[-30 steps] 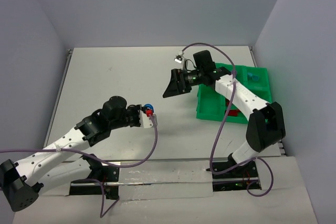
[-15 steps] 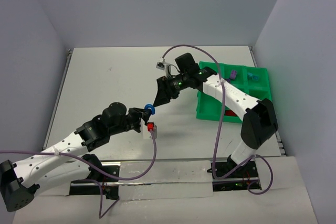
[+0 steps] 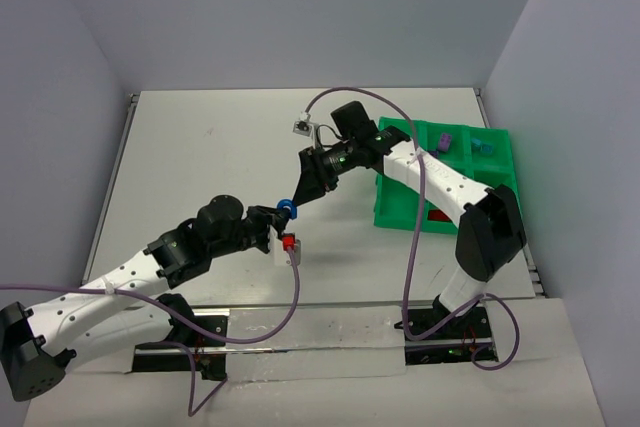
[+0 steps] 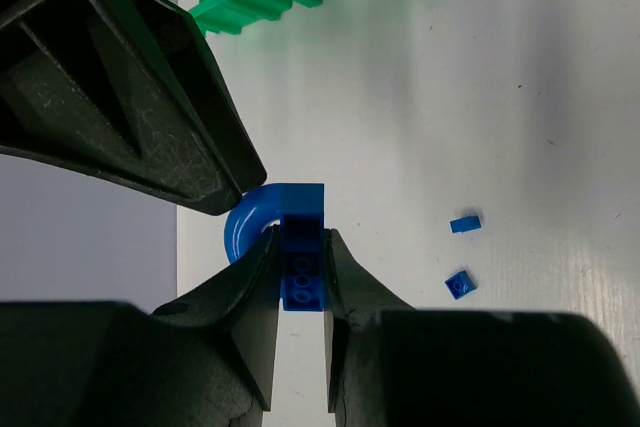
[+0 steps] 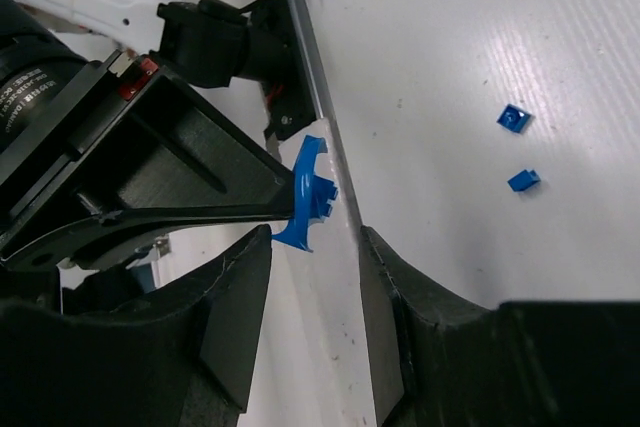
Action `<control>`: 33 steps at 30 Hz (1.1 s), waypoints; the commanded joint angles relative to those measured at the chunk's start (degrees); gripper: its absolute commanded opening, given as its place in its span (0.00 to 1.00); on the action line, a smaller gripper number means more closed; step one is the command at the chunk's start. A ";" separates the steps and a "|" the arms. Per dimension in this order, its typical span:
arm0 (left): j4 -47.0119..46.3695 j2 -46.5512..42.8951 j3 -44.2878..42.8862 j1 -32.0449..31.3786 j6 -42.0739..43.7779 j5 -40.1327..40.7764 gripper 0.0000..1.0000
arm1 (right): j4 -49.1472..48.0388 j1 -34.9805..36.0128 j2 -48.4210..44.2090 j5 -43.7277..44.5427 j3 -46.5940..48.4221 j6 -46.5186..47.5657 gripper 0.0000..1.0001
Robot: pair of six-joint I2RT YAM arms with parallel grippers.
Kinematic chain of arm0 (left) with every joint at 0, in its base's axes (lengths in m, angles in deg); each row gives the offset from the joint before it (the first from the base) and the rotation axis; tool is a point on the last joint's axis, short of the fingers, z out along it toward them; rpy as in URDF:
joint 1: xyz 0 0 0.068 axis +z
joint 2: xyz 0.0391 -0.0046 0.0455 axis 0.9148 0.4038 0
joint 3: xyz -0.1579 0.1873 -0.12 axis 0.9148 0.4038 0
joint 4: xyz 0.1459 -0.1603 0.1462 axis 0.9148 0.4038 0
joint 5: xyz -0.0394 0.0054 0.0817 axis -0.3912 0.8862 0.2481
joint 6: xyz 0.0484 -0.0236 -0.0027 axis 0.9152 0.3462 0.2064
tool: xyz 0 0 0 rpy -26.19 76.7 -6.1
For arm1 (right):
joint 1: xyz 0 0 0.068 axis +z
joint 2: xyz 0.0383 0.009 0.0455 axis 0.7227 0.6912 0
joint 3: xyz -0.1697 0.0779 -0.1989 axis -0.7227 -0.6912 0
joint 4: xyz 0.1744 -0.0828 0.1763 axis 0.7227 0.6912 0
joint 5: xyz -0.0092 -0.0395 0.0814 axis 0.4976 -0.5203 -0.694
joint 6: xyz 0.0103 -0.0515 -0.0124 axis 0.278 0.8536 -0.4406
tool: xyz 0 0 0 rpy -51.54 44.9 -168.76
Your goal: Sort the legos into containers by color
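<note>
Both beyond the tray (image 3: 397, 211): left pincer (image 4: 300, 243) tight on blue lego (image 4: 302, 209), right pincer (image 5: 315, 234) spread astride it.

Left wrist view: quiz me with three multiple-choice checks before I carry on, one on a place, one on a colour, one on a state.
1. Where are the two small loose bricks?
A. in a tray compartment
B. on the bare table
C. stacked on top of each other

2. What colour is the arched piece?
A. blue
B. red
C. yellow

3. What is the left gripper doing?
A. standing wide open and empty
B. resting flat on the tabletop
C. gripping the arched piece

Answers:
1 B: both lie apart from each other on the white surface.
2 A: the arch and the brick under it are clearly blue.
3 C: its jaws press the piece from both sides, holding it above the table.
</note>
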 commanded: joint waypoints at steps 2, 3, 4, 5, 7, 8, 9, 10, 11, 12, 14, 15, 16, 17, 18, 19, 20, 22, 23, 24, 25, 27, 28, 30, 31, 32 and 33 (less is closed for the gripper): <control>-2.40 0.43 -2.88 -0.48 -0.57 -0.65 0.00 | -1.31 0.58 1.12 -5.98 2.34 -0.33 0.45; -2.47 0.46 -2.91 -0.52 -0.57 -0.56 0.00 | -1.23 0.66 1.28 -6.10 2.33 -0.32 0.44; -2.56 0.46 -2.96 -0.52 -0.57 -0.51 0.00 | -1.10 0.70 1.54 -6.23 2.41 -0.28 0.43; -2.68 0.46 -3.00 -0.52 -0.61 -0.56 0.00 | -1.05 0.70 1.82 -6.39 2.58 -0.35 0.42; -2.94 0.61 -3.08 -0.59 -0.66 -0.63 0.00 | -1.05 0.78 2.42 -6.77 2.79 -0.53 0.39; -2.96 0.63 -3.09 -0.67 -0.66 -0.57 0.00 | -1.05 0.72 2.61 -6.94 2.81 -0.61 0.38; -3.03 0.64 -3.16 -0.76 -0.73 -0.56 0.00 | -1.12 0.77 2.78 -7.12 2.88 -0.70 0.37; -3.12 0.64 -3.18 -0.78 -0.75 -0.63 0.00 | -1.14 0.72 2.89 -7.23 2.97 -0.85 0.36; -3.22 0.64 -3.18 -0.82 -0.75 -0.64 0.00 | -1.10 0.75 3.21 -7.33 3.16 -0.93 0.36; -3.31 0.64 -3.21 -0.89 -0.75 -0.65 0.00 | -1.05 0.79 3.52 -7.42 3.36 -0.96 0.35; -3.31 0.72 -3.43 -1.04 -0.75 -0.65 0.00 | -1.05 0.79 3.76 -7.50 3.51 -0.97 0.34; -3.23 0.72 -3.44 -1.12 -0.75 -0.65 0.00 | -1.05 0.79 3.86 -7.51 3.52 -0.98 0.33; -3.30 0.72 -3.52 -1.13 -0.82 -0.57 0.00 | -1.05 0.79 3.95 -7.58 3.59 -0.98 0.33; -3.38 0.80 -3.53 -1.20 -0.83 -0.63 0.00 | -1.12 0.79 4.11 -7.52 3.68 -0.98 0.31; -3.46 0.81 -3.59 -1.28 -0.96 -0.58 0.00 | -1.08 0.73 4.26 -7.51 3.75 -0.92 0.29; -3.49 0.75 -3.62 -1.31 -1.01 -0.56 0.00 | -1.05 0.70 4.31 -7.57 3.78 -0.89 0.27; -3.55 0.72 -3.62 -1.42 -1.07 -0.50 0.00 | -0.93 0.70 4.26 -7.60 3.78 -0.83 0.22; -3.89 0.68 -3.57 -1.58 -1.19 -0.33 0.00 | -0.83 0.75 4.45 -7.69 3.96 -0.66 0.15; -4.11 0.60 -3.53 -1.66 -1.27 -0.23 0.00 | -0.62 0.79 4.59 -7.80 4.11 -0.51 0.08; -4.28 0.57 -3.52 -1.67 -1.31 -0.07 0.02 | -0.30 0.79 4.76 -7.86 4.24 -0.41 0.04; -4.28 0.68 -3.46 -1.73 -1.48 0.15 0.06 | -0.08 0.79 4.82 -7.86 4.35 -0.25 0.01; -4.15 0.81 -3.57 -1.83 -2.06 0.49 0.25 | 0.13 0.71 4.67 -8.08 4.39 0.03 0.00; -3.97 0.85 -3.66 -1.83 -2.31 0.75 0.47 | 0.22 0.66 4.58 -8.04 4.44 0.16 0.00; -4.14 0.67 -3.48 -1.83 -3.28 1.25 0.80 | 0.27 0.48 4.12 -7.86 4.46 0.45 0.00; -4.02 0.53 -3.33 -1.83 -3.49 1.39 0.92 | 0.27 0.33 4.03 -7.85 4.40 0.52 0.00; -4.01 0.30 -3.04 -1.83 -3.72 1.50 0.97 | 0.27 0.04 3.80 -7.74 4.40 0.58 0.00; -4.06 0.01 -2.77 -1.83 -3.97 1.65 0.99 | 0.31 -0.28 3.65 -7.68 4.30 0.60 0.00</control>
